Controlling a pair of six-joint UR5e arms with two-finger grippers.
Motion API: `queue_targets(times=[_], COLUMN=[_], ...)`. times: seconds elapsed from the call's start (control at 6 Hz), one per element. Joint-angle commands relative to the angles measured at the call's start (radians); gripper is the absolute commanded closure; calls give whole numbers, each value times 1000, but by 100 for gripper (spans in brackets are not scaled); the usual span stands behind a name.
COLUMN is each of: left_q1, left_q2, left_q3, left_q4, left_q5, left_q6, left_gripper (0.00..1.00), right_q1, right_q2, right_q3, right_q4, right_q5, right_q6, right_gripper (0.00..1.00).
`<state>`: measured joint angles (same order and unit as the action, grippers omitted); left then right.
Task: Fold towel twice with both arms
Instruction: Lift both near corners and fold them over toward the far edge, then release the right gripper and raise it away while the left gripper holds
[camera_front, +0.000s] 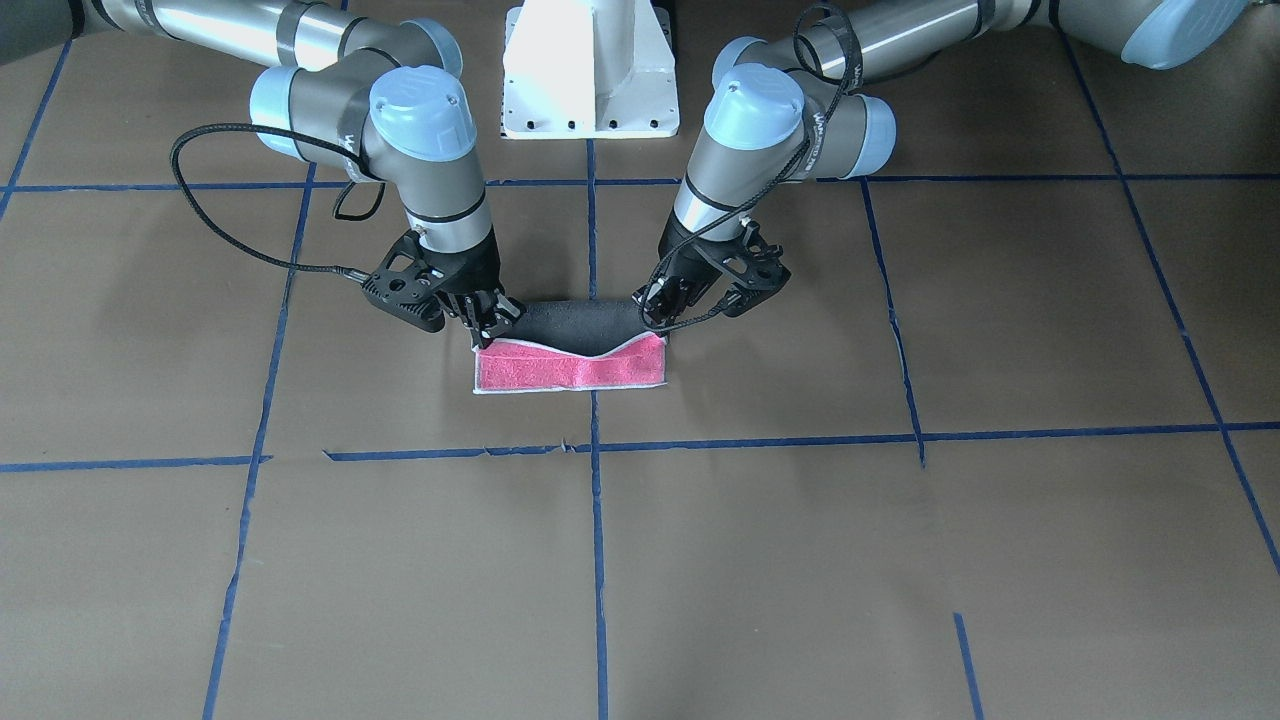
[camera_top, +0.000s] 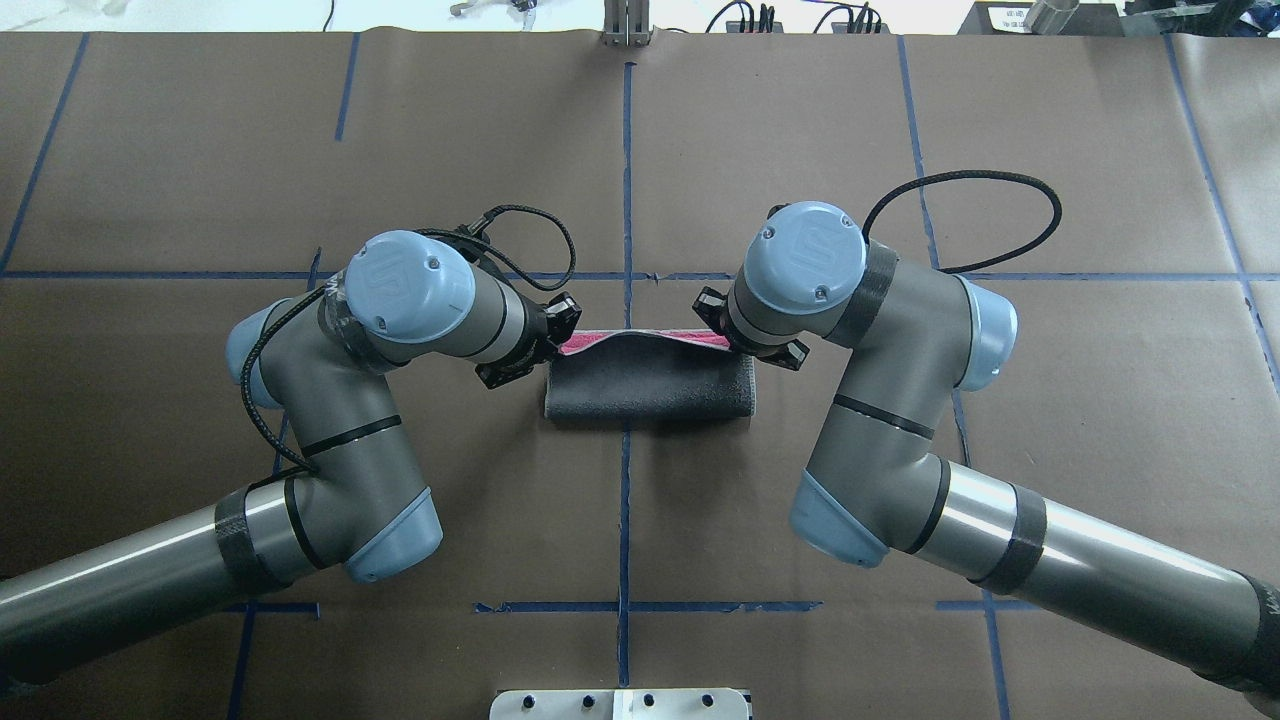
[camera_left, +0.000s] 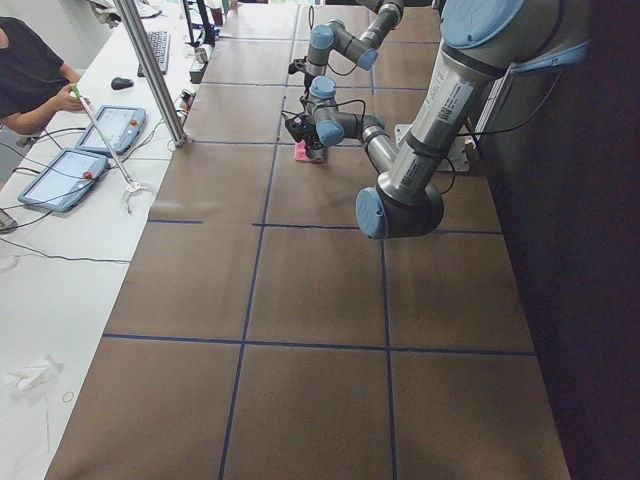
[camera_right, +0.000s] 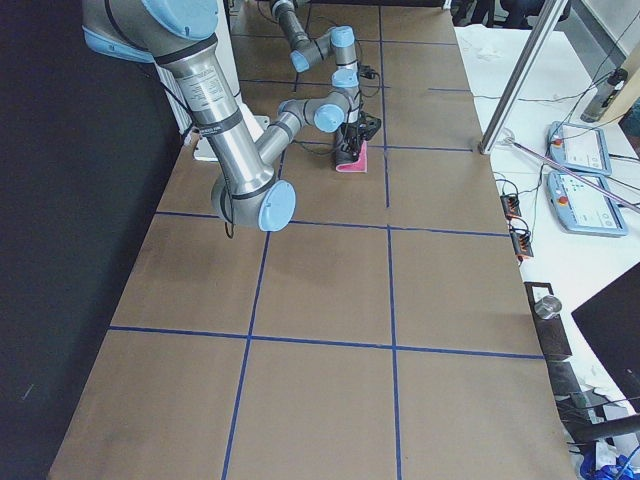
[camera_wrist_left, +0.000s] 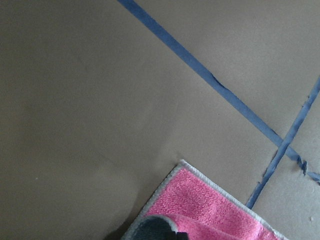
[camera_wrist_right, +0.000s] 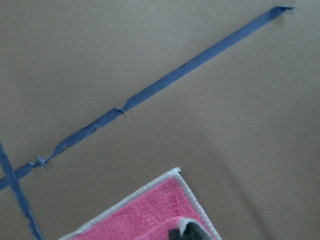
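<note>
On our left, the left arm (camera_top: 330, 400) reaches in low, and the left hand (camera_top: 548, 338) is pinched tight on one corner of the towel (camera_top: 650, 385). We judge this from the front view, where the hem rises to the fingers at that end.

The towel lies mid-counter (camera_front: 900, 550), between the two hands and across the blue tape line (camera_front: 597, 520) that runs out from the base. It is partly doubled. The grey face curls up from the crease on our side and lies over the pink. A pink strip with its whitish hem is uncovered along the far edge. The held edge lifts at both ends and sags in the middle, as two corner grips would make it. Holding both corners keeps that edge level, so the fold can land square.

The left wrist view shows the lower pink corner flat on the counter, with a grey curl at the bottom of the frame. That bottom layer is our mark to aim at.

On our right, the right arm (camera_top: 900, 400) mirrors the left, and the right hand (camera_top: 738, 335) is likewise clamped on the other corner.

By our reckoning the first fold is nearly closed. The held hem should meet the far hem before we let go, and the second fold is not yet begun.
</note>
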<state>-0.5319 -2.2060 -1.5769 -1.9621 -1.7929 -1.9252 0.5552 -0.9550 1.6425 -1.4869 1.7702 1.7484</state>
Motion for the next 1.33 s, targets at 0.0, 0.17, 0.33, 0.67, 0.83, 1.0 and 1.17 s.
queue_targets(times=[0.0, 0.17, 0.33, 0.67, 0.83, 1.0, 1.17], left_q1=[-2, -3, -8, -10, 3, 21, 33], left_q2=[-17, -18, -21, -14, -9, 12, 28], left_q3=[44, 81, 80, 46, 29, 8, -32], left_q4=[-45, -91, -95, -90, -81, -77, -7], left_q5=[29, 39, 38, 29, 29, 29, 12], left_q6=[2, 2, 8, 11, -1, -23, -106], left_gripper=[91, 74, 22, 19, 19, 20, 22], right_q1=[6, 11, 9, 17, 34, 79, 100], right_q2=[22, 22, 21, 2, -34, -37, -41], right_q3=[-35, -35, -35, -4, 63, 88, 106], right_q4=[0, 0, -1, 2, 2, 0, -1], right_q5=[0, 0, 0, 78, 103, 167, 189], right_q6=[-1, -1, -9, -24, -26, -26, -26], right_gripper=[97, 86, 3, 0, 0, 0, 0])
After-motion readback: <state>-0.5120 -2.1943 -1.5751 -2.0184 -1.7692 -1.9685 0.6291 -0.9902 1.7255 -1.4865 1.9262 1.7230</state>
